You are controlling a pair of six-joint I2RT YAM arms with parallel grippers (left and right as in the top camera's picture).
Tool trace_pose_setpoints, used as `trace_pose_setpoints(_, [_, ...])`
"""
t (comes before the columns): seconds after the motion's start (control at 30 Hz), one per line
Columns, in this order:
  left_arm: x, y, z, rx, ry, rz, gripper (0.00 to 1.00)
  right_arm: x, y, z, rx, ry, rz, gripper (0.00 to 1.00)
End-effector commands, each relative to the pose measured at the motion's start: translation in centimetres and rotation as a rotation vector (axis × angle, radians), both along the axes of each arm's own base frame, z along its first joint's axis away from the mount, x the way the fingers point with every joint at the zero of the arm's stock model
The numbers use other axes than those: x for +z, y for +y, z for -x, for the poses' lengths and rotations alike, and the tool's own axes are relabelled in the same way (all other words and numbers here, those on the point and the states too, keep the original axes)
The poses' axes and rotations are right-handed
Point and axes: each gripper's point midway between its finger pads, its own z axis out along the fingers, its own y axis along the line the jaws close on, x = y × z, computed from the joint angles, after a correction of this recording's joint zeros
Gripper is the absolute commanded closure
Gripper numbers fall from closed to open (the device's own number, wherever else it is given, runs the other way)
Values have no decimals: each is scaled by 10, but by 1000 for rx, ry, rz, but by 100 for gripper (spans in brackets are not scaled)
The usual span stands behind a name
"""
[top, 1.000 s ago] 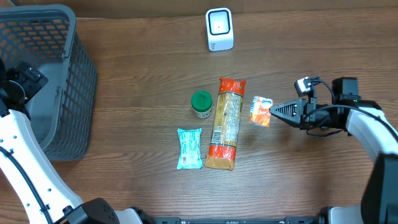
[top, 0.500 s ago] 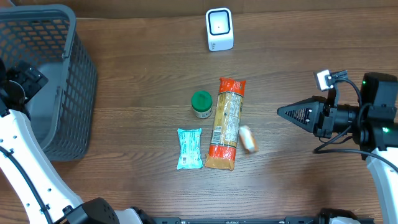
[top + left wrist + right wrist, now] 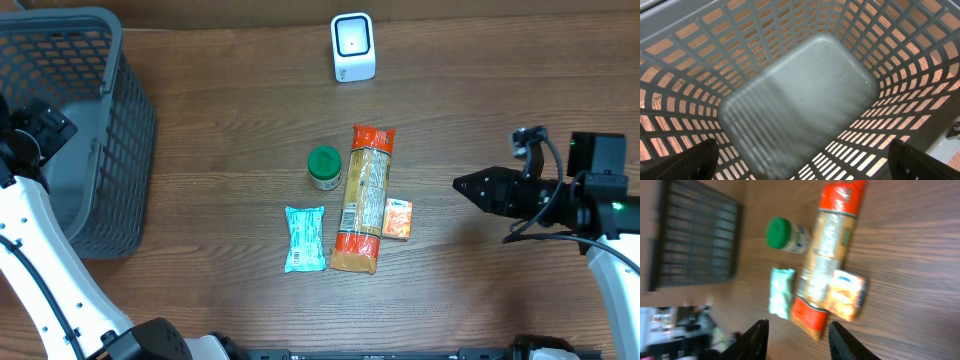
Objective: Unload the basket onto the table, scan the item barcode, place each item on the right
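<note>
The long noodle package (image 3: 364,198) lies between the green-lidded jar (image 3: 323,167), the teal packet (image 3: 305,238) and the orange snack packet (image 3: 397,218). The scanner (image 3: 353,47) stands well behind them.

The basket (image 3: 100,150) shows only its grey floor.

The orange snack packet touches the noodle package's right flank, with its long axis parallel to that package.

Right gripper (image 3: 458,184): partly spread, holding nothing, well apart from the packet.

Left gripper (image 3: 805,162): spread wide over the basket, holding nothing.

Scanner (image 3: 352,47), basket (image 3: 130,150) and packaged groceries (image 3: 362,198) suggest a shop checkout.

Blur smears the orange packet (image 3: 845,296) and its print beyond reading.
</note>
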Motion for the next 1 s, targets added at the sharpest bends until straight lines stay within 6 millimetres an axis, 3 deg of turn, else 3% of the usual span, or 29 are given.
trace_pose_setpoints(0.0, [8,2,-1,14,-19,-10,0,-19,-8,-3,-37,17,197,58])
trace_pose_setpoints(0.13, [8,2,-1,14,-19,-10,0,-41,3,0,-69,86,347,57])
trace_pose_setpoints(0.37, [8,2,-1,15,-19,-11,0,-91,54,12,58,168,499,59])
trace_pose_setpoints(0.5, [8,2,-1,15,-19,-11,0,-128,76,32,143,292,546,94])
trace_pose_setpoints(0.6, [8,2,-1,14,-19,-10,0,-152,85,45,144,404,561,96])
trace_pose_setpoints(0.77, [8,2,-1,14,-19,-10,0,-163,90,47,141,446,553,96])
trace_pose_setpoints(0.97, [8,2,-1,14,-19,-10,0,-162,85,25,85,386,543,96])
